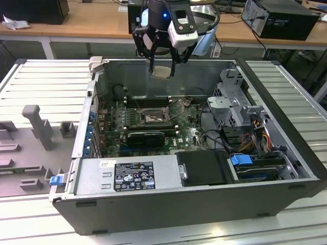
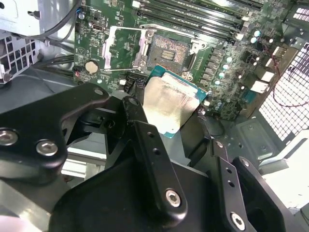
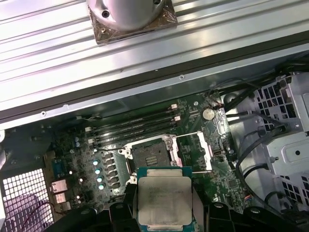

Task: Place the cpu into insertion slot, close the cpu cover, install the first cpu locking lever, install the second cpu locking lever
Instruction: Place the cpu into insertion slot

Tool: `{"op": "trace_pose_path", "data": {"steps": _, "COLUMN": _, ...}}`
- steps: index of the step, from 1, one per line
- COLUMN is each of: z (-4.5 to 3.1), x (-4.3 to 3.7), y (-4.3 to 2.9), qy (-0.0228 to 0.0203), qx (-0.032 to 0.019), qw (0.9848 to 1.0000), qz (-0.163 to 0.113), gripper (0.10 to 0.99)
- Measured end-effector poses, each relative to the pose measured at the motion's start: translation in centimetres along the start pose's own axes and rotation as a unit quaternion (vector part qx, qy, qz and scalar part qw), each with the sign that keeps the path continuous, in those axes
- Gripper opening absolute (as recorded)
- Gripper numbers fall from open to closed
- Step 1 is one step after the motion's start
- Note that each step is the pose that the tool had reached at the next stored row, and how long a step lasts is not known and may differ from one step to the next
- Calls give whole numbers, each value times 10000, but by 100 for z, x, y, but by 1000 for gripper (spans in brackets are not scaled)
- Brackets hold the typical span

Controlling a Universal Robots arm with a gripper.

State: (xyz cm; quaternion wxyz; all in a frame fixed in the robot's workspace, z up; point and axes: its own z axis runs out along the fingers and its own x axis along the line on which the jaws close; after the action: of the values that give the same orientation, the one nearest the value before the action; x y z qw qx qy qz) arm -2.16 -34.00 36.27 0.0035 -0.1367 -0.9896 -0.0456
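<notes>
pincer [image 1: 162, 71]: clamped on the cpu [image 1: 163, 72], fingers pinching two opposite edges, pale metal top facing the first wrist view

cpu location: up in the air between the fingertips, above the open pc case [image 1: 286, 153], not touching anything else

insertion slot [image 3: 148, 157]: well below the pincer and, from what I can tell, off to one side rather than straight under it. Dark centre is bare, nothing seated yet

cpu cover [image 3: 195, 150]: flipped open, lying just beside the slot, so the way down from the pincer looks free

risk 1, bent contacts: if the chip comes down shifted or rotated against the socket rim, a corner lands on the dark centre. I can't make out the notch orientation from here, so that's a real maybe

risk 2, slip: it's only an edge grip on a thin flat part. A jolt could tilt it or drop it onto the green board [image 3: 227, 169]

risk 3, snagging: the case wall and the loose black cables [image 1: 214, 109] sit below and beside the pincer, and a sloppy descent could clip them

risk 4, cover: if the frame gets nudged it could flop over the slot under the chip
</notes>
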Motion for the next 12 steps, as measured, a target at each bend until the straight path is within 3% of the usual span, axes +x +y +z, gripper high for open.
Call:
{"op": "trace_pose_path", "data": {"steps": 4, "z": 2, "x": 0, "y": 0, "qy": -34, "qx": -6, "qw": 9993, "qz": 382, "gripper": 541}}
{"op": "trace_pose_path", "data": {"steps": 12, "z": 14, "x": 0, "y": -1, "qy": -95, "qx": -21, "qw": 9943, "qz": 1062, "gripper": 541}}
